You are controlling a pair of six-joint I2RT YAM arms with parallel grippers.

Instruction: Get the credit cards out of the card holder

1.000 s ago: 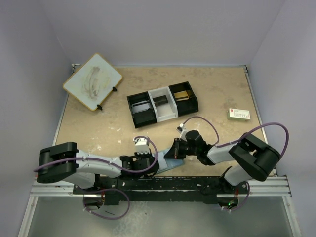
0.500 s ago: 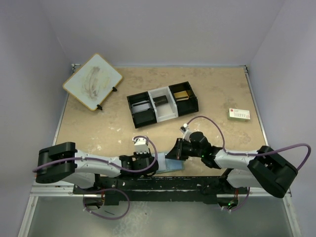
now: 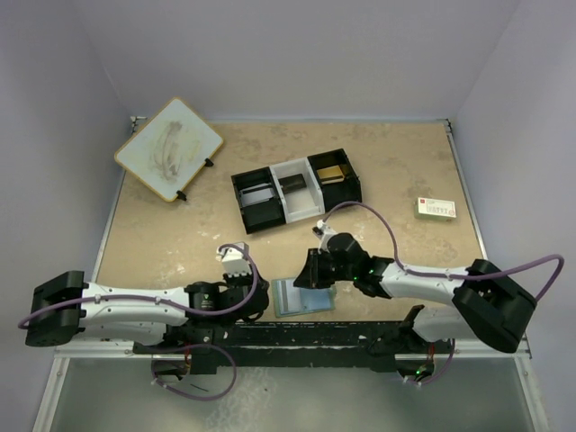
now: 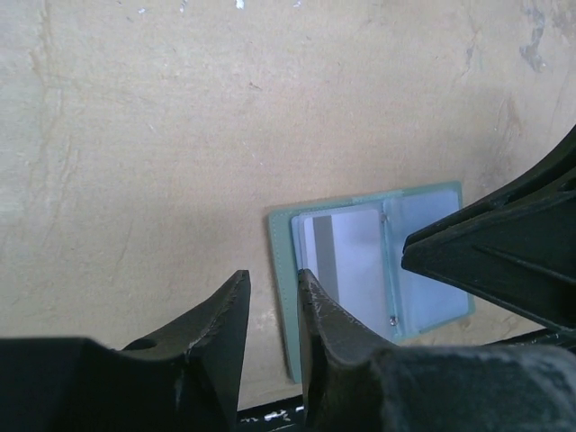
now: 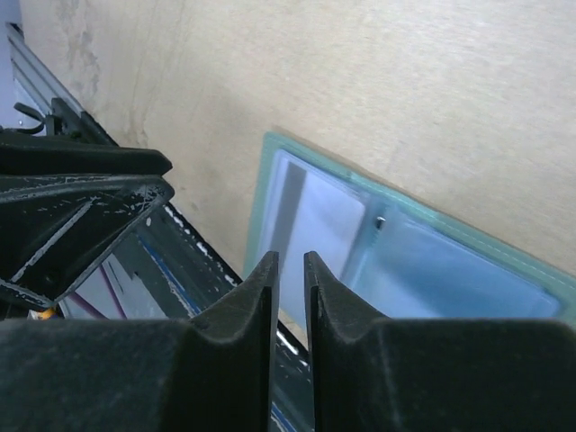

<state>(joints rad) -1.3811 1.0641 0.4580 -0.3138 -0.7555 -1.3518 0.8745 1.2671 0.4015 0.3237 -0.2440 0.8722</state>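
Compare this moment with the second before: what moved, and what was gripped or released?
Both grippers opened off the card holder, which now lies spread open on the table with a pale card still in its pocket. The left gripper pulled back leftward, clear of it; the right gripper shifted slightly and hovers over it. The tray, white box and board stayed put.

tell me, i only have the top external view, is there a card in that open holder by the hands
observer: yes, left wrist shows a pale card with a dark stripe in one pocket of the card holder
operator: is the left hand gripping it
observer: no, the left hand has its fingers apart, nothing held
operator: and the right
observer: the right hand shows a narrow empty gap between its fingers
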